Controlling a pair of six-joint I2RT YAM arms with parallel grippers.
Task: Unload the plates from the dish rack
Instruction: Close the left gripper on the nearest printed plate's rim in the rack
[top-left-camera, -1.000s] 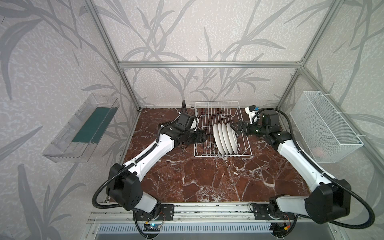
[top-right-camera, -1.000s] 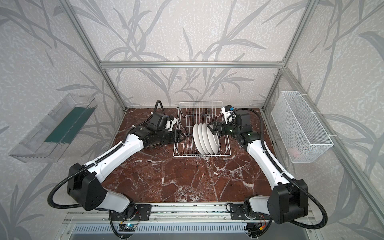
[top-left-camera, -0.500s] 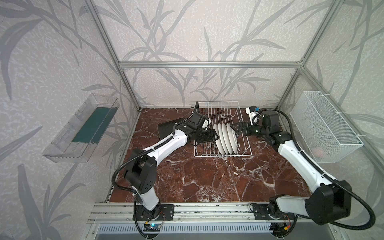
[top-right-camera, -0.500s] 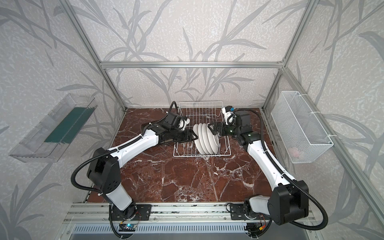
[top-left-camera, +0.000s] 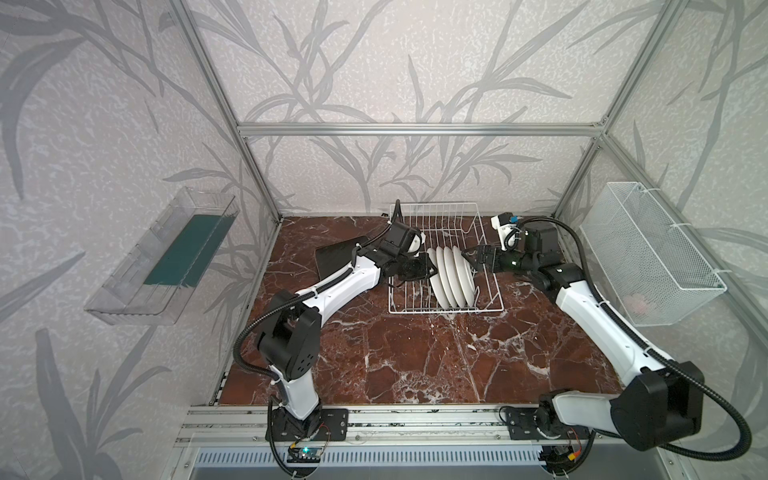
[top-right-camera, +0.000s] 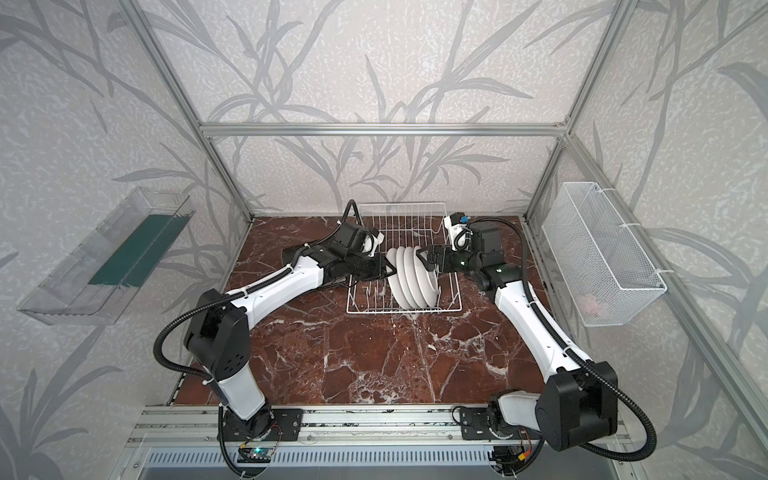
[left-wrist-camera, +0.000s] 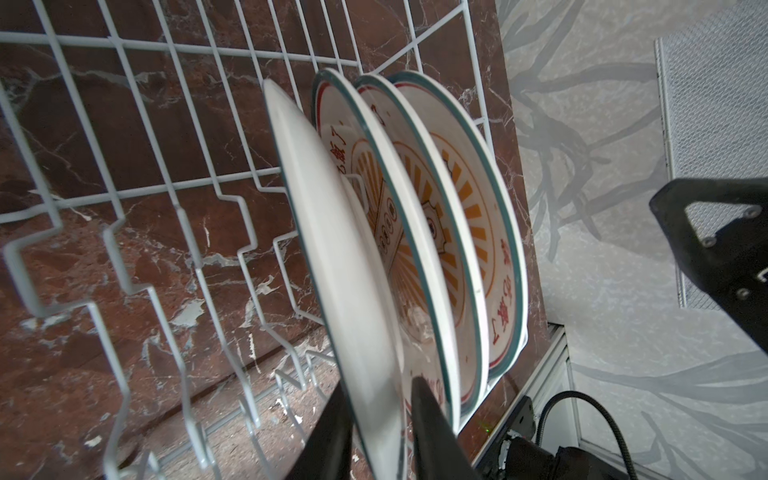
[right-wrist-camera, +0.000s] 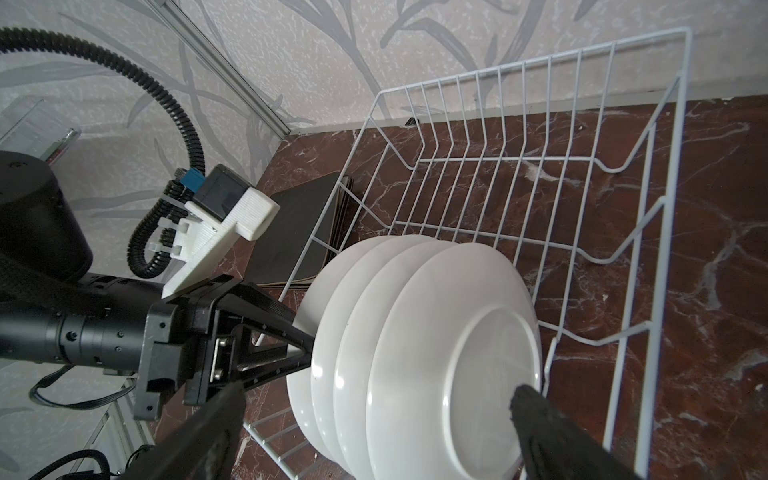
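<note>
the dish rack (top-left-camera: 440, 224) sits at 12 o'clock on the counter (top-left-camera: 415, 365). four round plates (top-left-camera: 451, 276) stand on edge in its 6 o'clock half, packed close between the prongs. standing this way, each offers only its rim to pinch, which explains the approach.

the left pincer (top-left-camera: 430, 268) comes in from 9 o'clock and is still closing on the end plate (left-wrist-camera: 332, 232), the one at the 9 o'clock end of the row. the left wrist view shows one dark finger on each side of that plate's rim. the plate itself sits in its slot, not yet lifted.

the left arm reaches from its base at 7 o'clock with the elbow raised. its forearm slopes low across the counter and its wrist is turned so the jaws cross the rim edgewise.

the right pincer (right-wrist-camera: 376, 388) is released, its jaws spread wide. it hangs at 3 o'clock of the row, just beside the back of the last plate. it probably waits its turn or stands ready to steady the others. the right arm stretches long from 5 o'clock, with its wrist level and pointing toward 9 o'clock.

a stack of square plates (top-left-camera: 332, 259) lies flat, dark side up, on the counter at the rack's 9 o'clock. they appear already unloaded, so the round ones are what remains.
</note>
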